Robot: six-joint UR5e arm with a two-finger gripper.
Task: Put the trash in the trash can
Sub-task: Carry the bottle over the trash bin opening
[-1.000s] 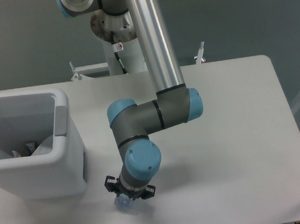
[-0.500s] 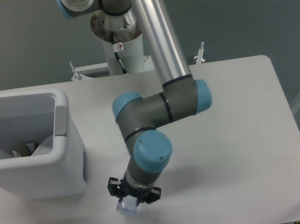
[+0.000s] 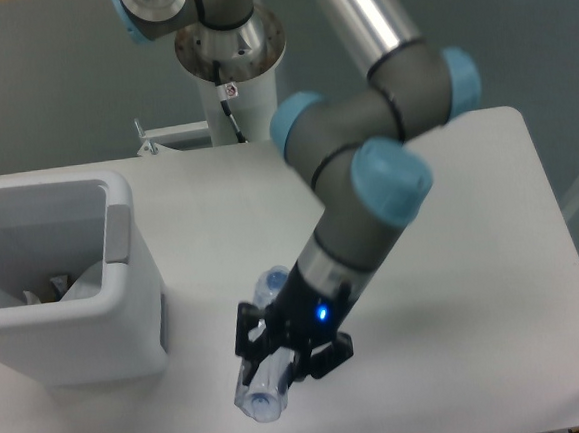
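I've hoisted the crushed bottle [image 3: 267, 379] up off the table, my gripper [image 3: 280, 356] clamped across its middle, long axis tilted, with the trash can [image 3: 125, 290] waiting to its left.

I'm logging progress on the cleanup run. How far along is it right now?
Done: something whitish already lies inside the bin, probably the wrapper. In hand: the gripper is shut on the bottle, held off the table right of the bin. Left: carry the bottle over the bin's opening and let go.
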